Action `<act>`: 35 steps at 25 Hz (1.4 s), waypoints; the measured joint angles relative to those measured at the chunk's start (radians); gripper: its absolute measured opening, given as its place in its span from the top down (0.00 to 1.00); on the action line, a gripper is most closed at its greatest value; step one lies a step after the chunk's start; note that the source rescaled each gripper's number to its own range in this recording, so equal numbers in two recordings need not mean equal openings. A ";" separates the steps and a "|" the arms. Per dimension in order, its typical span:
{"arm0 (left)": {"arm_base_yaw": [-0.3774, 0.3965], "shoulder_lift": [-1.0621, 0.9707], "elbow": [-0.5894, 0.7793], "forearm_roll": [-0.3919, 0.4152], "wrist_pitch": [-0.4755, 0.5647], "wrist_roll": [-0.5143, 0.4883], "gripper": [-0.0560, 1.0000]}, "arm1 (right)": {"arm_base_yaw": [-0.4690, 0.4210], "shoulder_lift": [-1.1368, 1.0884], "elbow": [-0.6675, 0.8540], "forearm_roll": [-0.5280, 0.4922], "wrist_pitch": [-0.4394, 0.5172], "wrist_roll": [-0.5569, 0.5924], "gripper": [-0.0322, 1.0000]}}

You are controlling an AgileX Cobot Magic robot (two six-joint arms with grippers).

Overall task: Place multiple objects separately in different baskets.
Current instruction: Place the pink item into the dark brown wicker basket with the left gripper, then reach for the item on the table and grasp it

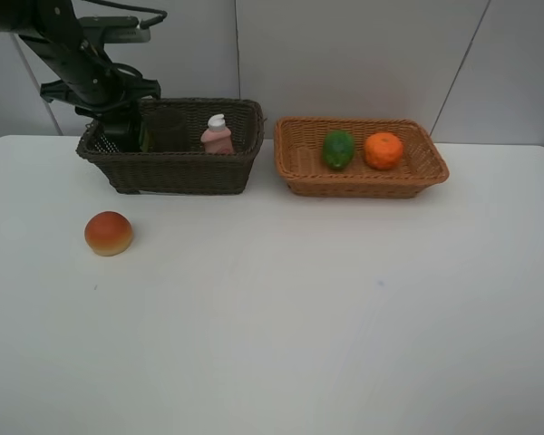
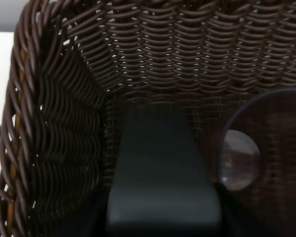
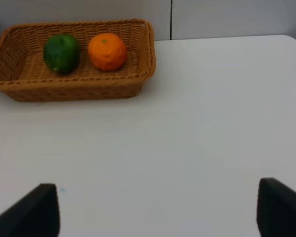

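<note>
A: Where is the left tool (image 1: 118, 127) right now?

B: Down inside the dark brown wicker basket (image 1: 177, 168), at its end farthest from the tan basket (image 1: 363, 177). From the high camera the black arm covers it, so I cannot tell how far its jaws stand apart.

A: Does the wrist camera help?

B: Not much. It shows a dark green pump bottle (image 2: 160, 173) directly ahead of the tool on the basket floor, filling the middle of the view, and a translucent mauve cup (image 2: 259, 148) just beside the bottle. No fingertip shows clearly, so whether the bottle is gripped I cannot say.

A: What else is in that basket?

B: A small pink bottle with a white cap (image 1: 218, 136), upright, farther along from the tool toward the tan basket.

A: And the right tool (image 3: 158, 212)?

B: Wide apart and holding nothing, its two dark fingertips (image 3: 32, 212) over bare white table (image 3: 212, 123). The tan basket lies ahead of it and off to one side, with a green lime (image 3: 61, 53) and an orange tangerine (image 3: 107, 51) side by side in it.

A: Anything outside the baskets?

B: A red-orange peach-like fruit (image 1: 109, 233) sits alone on the table, in front of the brown basket, below the left tool's end of it.
</note>
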 joint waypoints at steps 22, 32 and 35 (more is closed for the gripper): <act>-0.026 -0.396 0.245 -0.029 0.208 0.085 0.07 | 0.000 0.000 0.000 0.000 0.000 0.000 0.27; -0.026 -0.512 0.578 -0.032 0.182 0.086 0.00 | 0.000 0.000 0.000 0.000 0.000 0.000 0.27; -0.026 -0.512 0.624 -0.032 0.121 0.080 0.00 | 0.000 0.000 0.000 0.000 0.000 0.000 0.27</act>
